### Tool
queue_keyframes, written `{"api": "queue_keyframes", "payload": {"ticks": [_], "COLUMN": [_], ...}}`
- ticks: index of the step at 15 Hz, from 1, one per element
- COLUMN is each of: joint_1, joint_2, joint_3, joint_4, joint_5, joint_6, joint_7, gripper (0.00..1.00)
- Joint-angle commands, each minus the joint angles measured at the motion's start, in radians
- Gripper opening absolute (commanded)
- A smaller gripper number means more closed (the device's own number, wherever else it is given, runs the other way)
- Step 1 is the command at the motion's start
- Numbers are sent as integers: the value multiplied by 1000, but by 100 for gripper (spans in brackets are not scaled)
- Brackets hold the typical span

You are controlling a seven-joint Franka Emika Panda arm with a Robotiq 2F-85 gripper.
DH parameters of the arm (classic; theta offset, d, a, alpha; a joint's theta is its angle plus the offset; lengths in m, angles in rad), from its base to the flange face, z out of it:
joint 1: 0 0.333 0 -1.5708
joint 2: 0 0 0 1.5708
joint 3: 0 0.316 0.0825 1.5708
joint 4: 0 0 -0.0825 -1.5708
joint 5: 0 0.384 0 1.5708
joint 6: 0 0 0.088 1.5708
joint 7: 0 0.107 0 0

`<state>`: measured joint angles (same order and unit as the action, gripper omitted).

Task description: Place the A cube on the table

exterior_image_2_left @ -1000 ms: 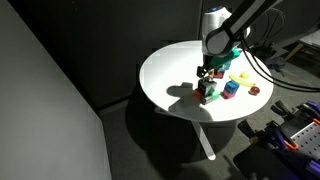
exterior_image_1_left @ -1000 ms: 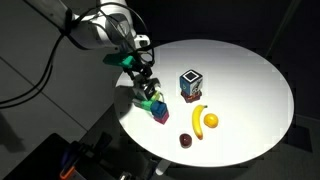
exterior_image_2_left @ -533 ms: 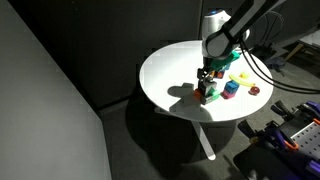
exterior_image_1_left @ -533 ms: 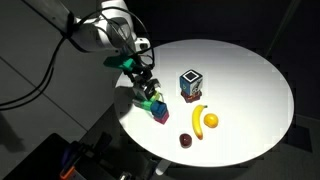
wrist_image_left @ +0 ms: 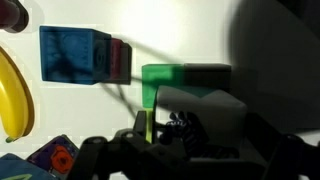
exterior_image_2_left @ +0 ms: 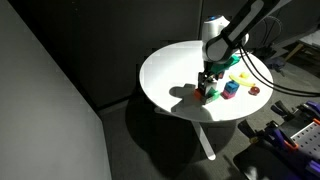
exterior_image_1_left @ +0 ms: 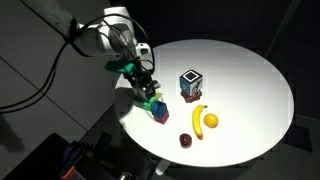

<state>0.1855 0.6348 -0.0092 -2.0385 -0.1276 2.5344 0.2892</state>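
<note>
The A cube (wrist_image_left: 200, 105), white with dark print on its near face, sits between my gripper's (wrist_image_left: 190, 125) jaws in the wrist view. A finger (wrist_image_left: 142, 126) stands beside its left side, and the right side is lost in shadow. A green block (wrist_image_left: 160, 78) lies just beyond it. In both exterior views the gripper (exterior_image_1_left: 144, 84) (exterior_image_2_left: 207, 82) hangs directly over the stack of coloured blocks (exterior_image_1_left: 155, 106) (exterior_image_2_left: 208, 94) near the edge of the round white table (exterior_image_1_left: 245, 65) (exterior_image_2_left: 165, 70). The cube itself can be made out in the second.
A bigger white cube with dark blue print (exterior_image_1_left: 190, 84) (wrist_image_left: 75, 55) stands near the stack. A banana (exterior_image_1_left: 198, 119) (wrist_image_left: 10, 90), an orange (exterior_image_1_left: 211, 121) and a small dark red fruit (exterior_image_1_left: 186, 140) lie toward the table's front. Dark floor surrounds the table.
The arm has shifted only slightly, with the gripper a little lower over the block stack. Nothing else has moved.
</note>
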Motion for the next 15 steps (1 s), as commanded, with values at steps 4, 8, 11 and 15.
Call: {"api": "queue_keyframes", "payload": {"ticks": [4,8,11,15], "joint_1": [10,16,22,24], "joint_2": [20,4,-10,-36], "joint_3": [-9,-9,-15,-21], "joint_4": [22,31,41,72], "joint_5": [13,15,8,5], "joint_6": [-7,-31,-51,-107], "joint_7": [-4,1,8,15], "gripper": [57,30,11,5]}}
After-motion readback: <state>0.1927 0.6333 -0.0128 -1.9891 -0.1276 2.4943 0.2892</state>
